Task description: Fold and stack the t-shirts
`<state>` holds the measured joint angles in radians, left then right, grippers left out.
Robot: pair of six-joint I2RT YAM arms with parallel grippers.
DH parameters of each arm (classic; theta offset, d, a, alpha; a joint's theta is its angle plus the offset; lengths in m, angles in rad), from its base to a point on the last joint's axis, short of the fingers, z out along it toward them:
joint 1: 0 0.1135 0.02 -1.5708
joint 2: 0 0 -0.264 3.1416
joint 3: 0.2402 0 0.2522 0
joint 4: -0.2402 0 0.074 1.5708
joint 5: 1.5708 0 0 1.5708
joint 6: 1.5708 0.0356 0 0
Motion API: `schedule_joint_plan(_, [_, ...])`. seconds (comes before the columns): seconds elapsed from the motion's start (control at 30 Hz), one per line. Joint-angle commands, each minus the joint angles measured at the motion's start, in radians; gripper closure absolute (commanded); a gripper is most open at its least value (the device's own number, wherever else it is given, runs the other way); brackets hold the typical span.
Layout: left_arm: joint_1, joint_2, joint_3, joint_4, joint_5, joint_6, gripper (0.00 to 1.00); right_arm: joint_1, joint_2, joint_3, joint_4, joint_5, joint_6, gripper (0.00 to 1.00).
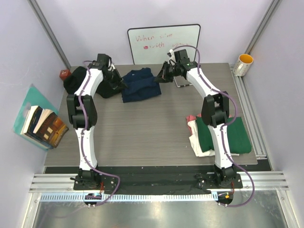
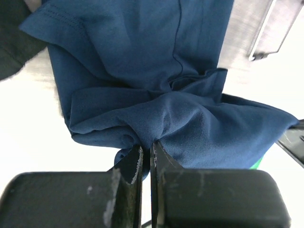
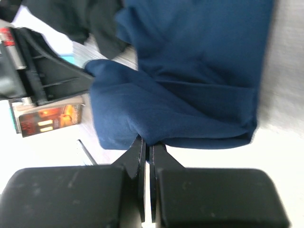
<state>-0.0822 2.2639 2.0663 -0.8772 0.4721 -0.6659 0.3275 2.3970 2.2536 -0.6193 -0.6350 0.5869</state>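
The left gripper (image 2: 146,159) is pinched almost closed on a bunched fold of the navy shirt (image 2: 156,95). The right gripper (image 3: 146,147) is clamped the same way on that shirt's opposite edge. From above, the navy shirt lies crumpled at the table's (image 1: 142,128) 12 o'clock, between both grippers. The black shirt (image 1: 73,83) sits at 10 o'clock. At 4 o'clock the green shirt (image 1: 240,135) lies folded on the cream shirt (image 1: 198,142), with the pink-red shirt (image 1: 191,118) peeking out beside them.

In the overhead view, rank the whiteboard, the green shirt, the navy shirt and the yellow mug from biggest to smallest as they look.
1. whiteboard
2. green shirt, though partly covered
3. navy shirt
4. yellow mug
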Motion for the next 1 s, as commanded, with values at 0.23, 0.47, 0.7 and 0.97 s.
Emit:
schedule_joint_plan(0.23, [0.012,0.016,0.020,0.231,-0.003,-0.063,1.00,0.001,0.143,0.070,0.613,-0.078,0.224,0.99])
schedule_joint_plan(0.47, [0.013,0.040,0.015,0.310,-0.012,-0.118,1.00,0.015,0.281,0.191,0.805,-0.026,0.336,0.99])
schedule_joint_plan(0.7, [0.032,0.034,0.017,0.328,-0.088,-0.133,1.00,0.039,0.335,0.224,0.958,0.063,0.399,0.99])
schedule_joint_plan(0.97, [0.048,0.026,-0.025,0.323,-0.222,-0.175,1.00,0.065,0.378,0.233,1.006,0.162,0.398,0.99])
